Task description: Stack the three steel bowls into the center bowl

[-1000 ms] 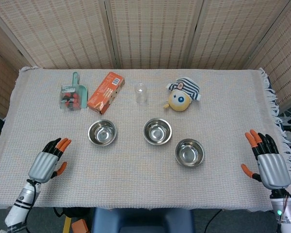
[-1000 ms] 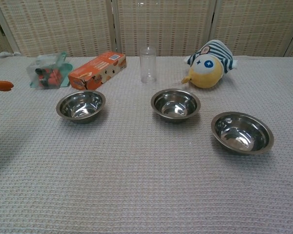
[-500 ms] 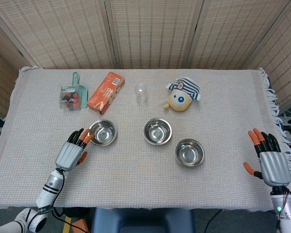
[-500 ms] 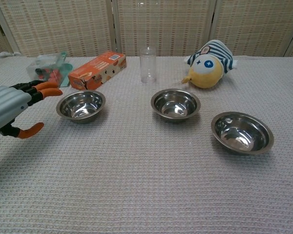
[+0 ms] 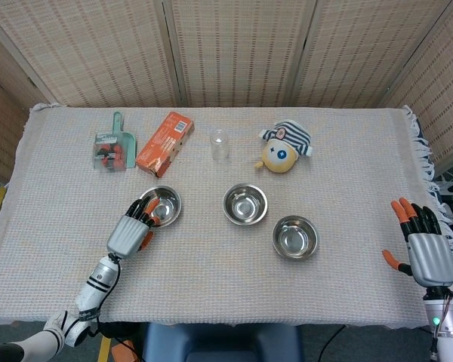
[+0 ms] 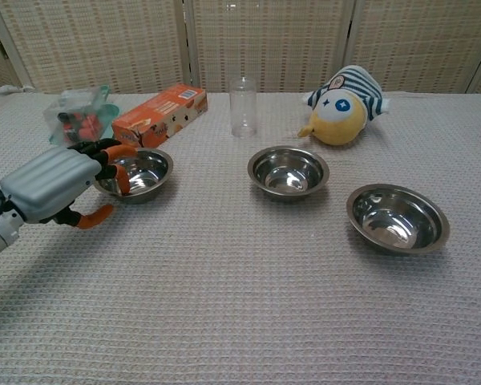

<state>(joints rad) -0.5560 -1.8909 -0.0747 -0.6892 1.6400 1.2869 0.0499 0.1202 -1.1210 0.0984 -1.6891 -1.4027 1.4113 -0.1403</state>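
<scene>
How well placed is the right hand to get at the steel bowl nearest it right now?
Probably yes. The right hand hangs open at the table's edge, well apart from the right bowl. Only bare cloth lies between them, and nothing stands in that gap. It would need a clear sideways reach.

L hand fingers over left bowl rim, maybe touching, R hand spread

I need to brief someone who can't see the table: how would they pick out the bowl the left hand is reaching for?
Start at the orange carton near the table's far edge; the bowl sits just in front of it, nearer the robot. It is the leftmost of three steel bowls, and the only one with the left hand at its rim, fingertips curling over the edge. The center bowl and right bowl have nothing near them.
</scene>
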